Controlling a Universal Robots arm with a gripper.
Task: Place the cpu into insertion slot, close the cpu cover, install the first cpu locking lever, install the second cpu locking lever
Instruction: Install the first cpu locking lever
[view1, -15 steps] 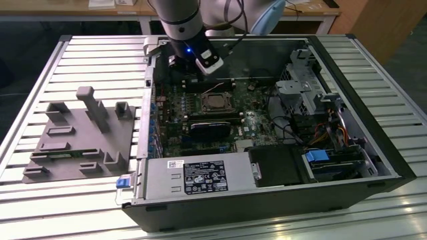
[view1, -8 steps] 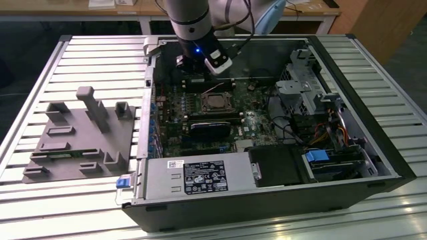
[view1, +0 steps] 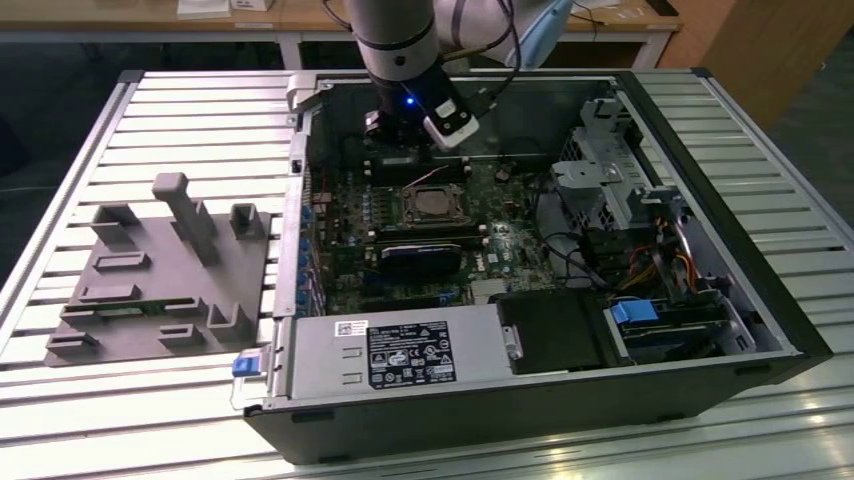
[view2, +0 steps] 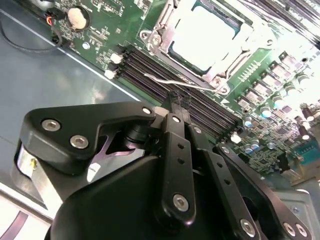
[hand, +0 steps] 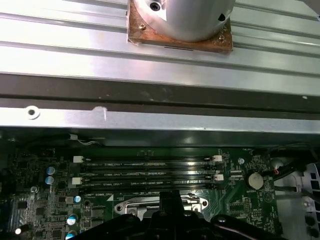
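The cpu (view2: 205, 35) lies in the insertion slot (view1: 430, 205) on the green board, its pale metal top showing through the window of the cpu cover (view2: 162, 27), which lies flat around it. A thin wire locking lever (view2: 175, 82) runs along the socket's side next to the memory slots (view2: 150, 62), its hooked end free. My gripper (view2: 177, 100) hangs just beside that lever, fingers shut with nothing between them. In the exterior view the gripper (view1: 404, 150) is over the board just behind the socket. The first wrist view shows the fingertips (hand: 170, 200) at the socket rim.
The open computer case (view1: 747, 290) sits on a slatted metal table. A grey fixture block (view1: 160, 270) lies at the exterior view's left. A power supply (view1: 387, 355), a drive cage (view1: 614, 170) and cables (view1: 654, 265) crowd the case. A coin battery (view2: 78, 17) sits near the memory slots.
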